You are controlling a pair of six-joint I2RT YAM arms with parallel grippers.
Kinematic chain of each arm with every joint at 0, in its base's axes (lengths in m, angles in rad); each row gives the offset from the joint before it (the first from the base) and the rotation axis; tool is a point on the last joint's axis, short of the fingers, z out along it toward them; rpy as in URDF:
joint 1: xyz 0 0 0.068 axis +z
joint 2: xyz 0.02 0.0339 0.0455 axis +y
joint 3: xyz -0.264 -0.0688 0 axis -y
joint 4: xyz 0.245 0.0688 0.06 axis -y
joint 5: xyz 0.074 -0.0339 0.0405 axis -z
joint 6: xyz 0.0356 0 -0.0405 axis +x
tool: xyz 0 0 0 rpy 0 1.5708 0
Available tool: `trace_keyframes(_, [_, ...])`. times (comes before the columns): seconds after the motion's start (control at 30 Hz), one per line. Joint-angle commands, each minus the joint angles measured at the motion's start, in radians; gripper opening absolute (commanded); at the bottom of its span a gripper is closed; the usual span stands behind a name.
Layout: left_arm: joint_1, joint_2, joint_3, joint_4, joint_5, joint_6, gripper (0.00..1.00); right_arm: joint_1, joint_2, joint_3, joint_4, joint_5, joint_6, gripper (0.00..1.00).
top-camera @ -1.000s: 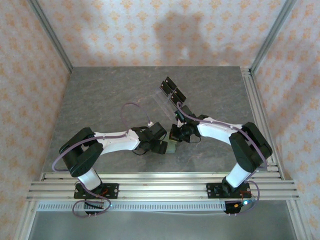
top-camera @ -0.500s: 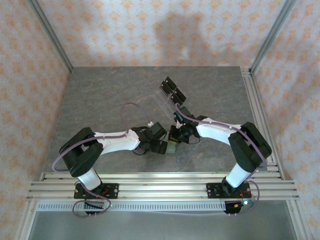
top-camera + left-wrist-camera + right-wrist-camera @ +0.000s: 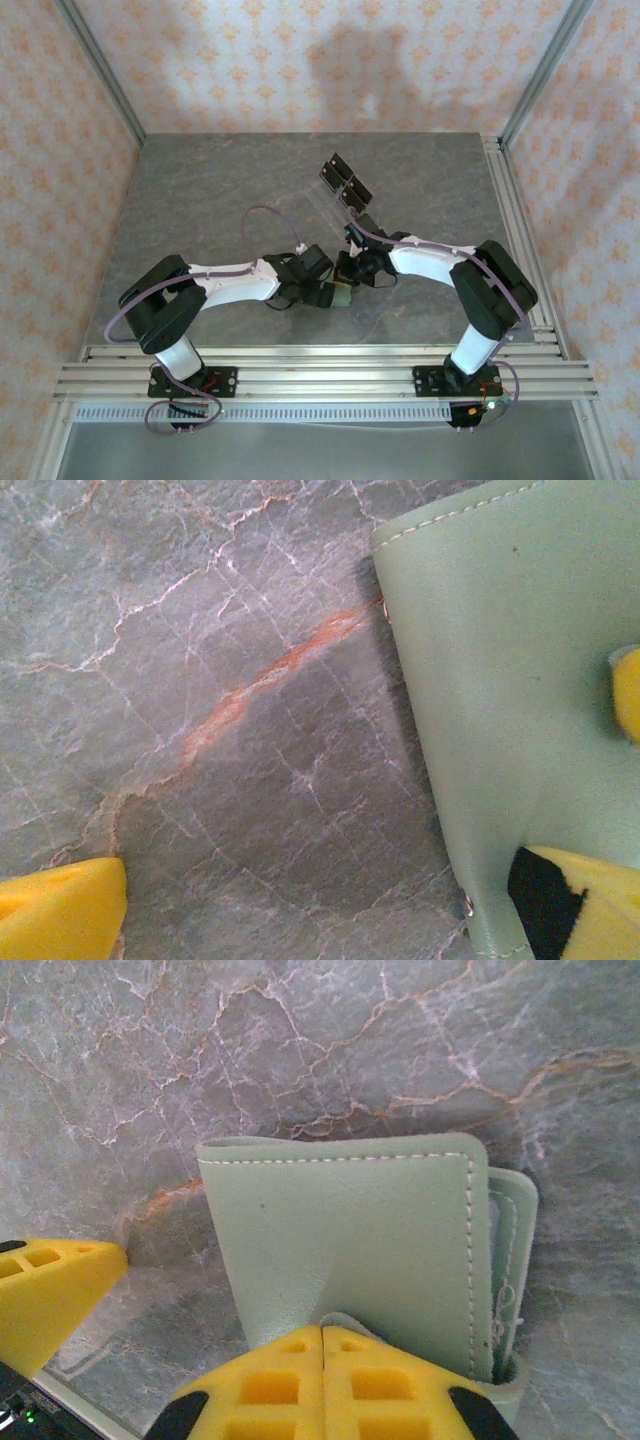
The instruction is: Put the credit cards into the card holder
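Note:
The card holder (image 3: pixel 342 294), a sage-green folded wallet, lies on the stone table between the two grippers. In the right wrist view my right gripper (image 3: pixel 322 1352) is shut, its yellow fingertips at the rounded end of the card holder's closing strap. My left gripper (image 3: pixel 320 912) stands open wide over the table; its right finger (image 3: pixel 600 905) overlaps the near corner of the card holder (image 3: pixel 510 680), while its left finger (image 3: pixel 55 915) is over bare stone. From above, the left gripper (image 3: pixel 322 292) and right gripper (image 3: pixel 352 272) almost touch. The credit cards are hidden.
A clear stand (image 3: pixel 332 200) with black rectangles rises just behind the right gripper. Aluminium rails (image 3: pixel 320 362) run along the near edge and the right side (image 3: pixel 515 215). Patterned walls enclose the grey stone table (image 3: pixel 210 190).
The right arm has shifted slightly left, while the card holder has stayed in place. Both grippers keep the same state.

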Motion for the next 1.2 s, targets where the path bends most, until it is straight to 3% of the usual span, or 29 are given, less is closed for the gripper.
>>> trace_keyframes(0.0, [-0.025,0.038,-0.027,0.037,0.056,-0.017,1.00,-0.011,0.029,-0.031,-0.013,0.056,-0.007,0.00])
trace_keyframes(0.43, [-0.025,0.044,-0.028,0.040,0.056,-0.019,1.00,-0.027,-0.005,-0.081,-0.011,0.062,-0.004,0.00])
trace_keyframes(0.73, [-0.025,0.041,-0.023,0.029,0.054,-0.017,1.00,-0.047,0.083,-0.203,0.063,0.124,0.023,0.00])
trace_keyframes(0.83, [-0.025,0.039,-0.021,0.026,0.054,-0.016,1.00,-0.051,0.104,-0.223,0.107,0.092,0.041,0.00])
trace_keyframes(1.17, [-0.025,0.048,-0.015,0.028,0.053,-0.019,1.00,-0.051,-0.043,-0.072,0.042,-0.012,0.021,0.00])
